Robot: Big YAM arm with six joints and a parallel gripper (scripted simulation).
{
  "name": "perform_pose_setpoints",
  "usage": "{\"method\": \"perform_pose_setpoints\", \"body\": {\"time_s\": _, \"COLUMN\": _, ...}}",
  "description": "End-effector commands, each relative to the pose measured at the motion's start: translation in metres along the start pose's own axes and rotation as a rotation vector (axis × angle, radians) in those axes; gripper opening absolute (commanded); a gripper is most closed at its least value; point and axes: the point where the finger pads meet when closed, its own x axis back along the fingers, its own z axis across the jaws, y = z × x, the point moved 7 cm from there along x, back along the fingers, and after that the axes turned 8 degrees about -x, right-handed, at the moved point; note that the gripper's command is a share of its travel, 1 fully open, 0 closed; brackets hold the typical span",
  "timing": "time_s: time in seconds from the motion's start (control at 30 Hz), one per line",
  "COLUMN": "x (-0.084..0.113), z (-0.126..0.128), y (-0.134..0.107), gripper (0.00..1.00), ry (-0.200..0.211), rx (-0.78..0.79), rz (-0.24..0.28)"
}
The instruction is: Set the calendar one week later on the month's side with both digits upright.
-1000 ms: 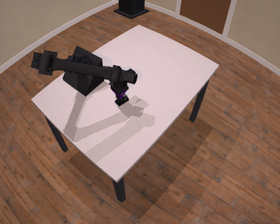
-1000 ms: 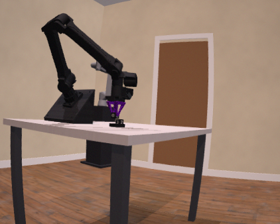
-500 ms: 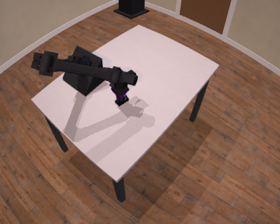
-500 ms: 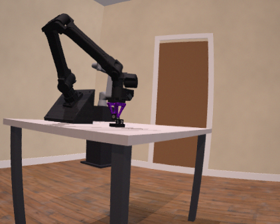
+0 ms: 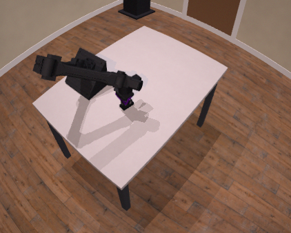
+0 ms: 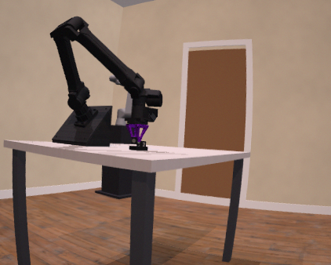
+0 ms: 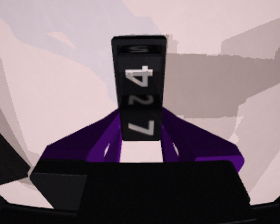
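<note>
The black calendar (image 5: 124,107) (image 6: 139,147) rests on the white table (image 5: 172,69) (image 6: 188,154), right under the arm's wrist. In the wrist view it is a narrow black block running away from the camera, with white digits 4 (image 7: 139,75), 2 (image 7: 143,101) and 7 (image 7: 143,128) facing up. My gripper (image 5: 125,104) (image 6: 138,141) (image 7: 141,113) points straight down. Its purple fingers are shut on the near cube (image 7: 128,122), the one showing the 7. I cannot tell the tray's rim from the cubes. A faint mark shows at the far end; no month name is readable.
The arm's black base (image 5: 86,77) (image 6: 80,129) stands midway along the table's back left edge. A dark pedestal (image 5: 136,8) stands on the floor beyond the table, and a brown door (image 6: 216,117) is in the wall.
</note>
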Motion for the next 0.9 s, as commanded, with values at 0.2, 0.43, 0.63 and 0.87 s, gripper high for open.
{"method": "perform_pose_setpoints", "body": {"time_s": 0.2, "x": -0.0084, "z": 0.0023, "y": 0.0003, "gripper": 0.25, "ry": 0.005, "rx": 0.015, "rz": 0.003}}
{"method": "perform_pose_setpoints", "body": {"time_s": 0.43, "x": -0.0068, "z": 0.0028, "y": 0.002, "gripper": 0.25, "ry": -0.001, "rx": 0.021, "rz": 0.0}}
{"method": "perform_pose_setpoints", "body": {"time_s": 0.63, "x": -0.0068, "z": 0.0028, "y": 0.002, "gripper": 0.25, "ry": -0.001, "rx": 0.021, "rz": 0.0}}
{"method": "perform_pose_setpoints", "body": {"time_s": 0.87, "x": -0.0068, "z": 0.0028, "y": 0.002, "gripper": 0.25, "ry": -0.001, "rx": 0.021, "rz": 0.0}}
